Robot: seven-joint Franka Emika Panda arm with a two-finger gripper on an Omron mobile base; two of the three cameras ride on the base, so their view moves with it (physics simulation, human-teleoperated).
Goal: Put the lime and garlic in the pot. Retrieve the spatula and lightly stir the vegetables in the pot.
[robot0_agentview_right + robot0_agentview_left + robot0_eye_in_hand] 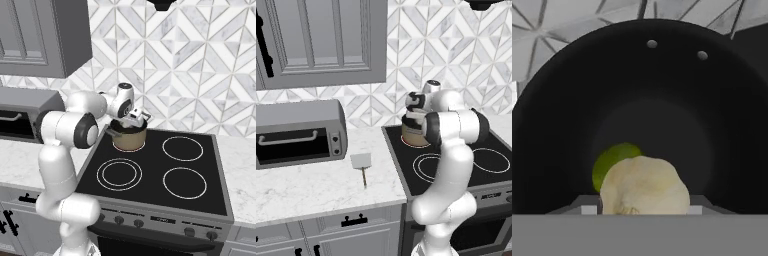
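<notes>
In the hand view the garlic point(644, 186) sat nearest, pinched between the two tips of the claw point(643, 210), with the lime point(613, 159) just behind it, already lying on the dark floor of the pot point(557, 125). From the right base view the claw point(135, 118) hung directly over the pot point(129, 138), which stood on the rear left burner of the stove point(200, 200). Farther off, on the marble counter point(316, 190) to the left of the stove, the spatula point(362, 165) lay flat, well apart from the pot and in front of the toaster oven point(298, 137).

The step in hand looked like dropping the garlic in, the lime being done. Next the claw would need to spread to release the bulb, lift clear of the rim, then swing left and down to the spatula's thin handle.
</notes>
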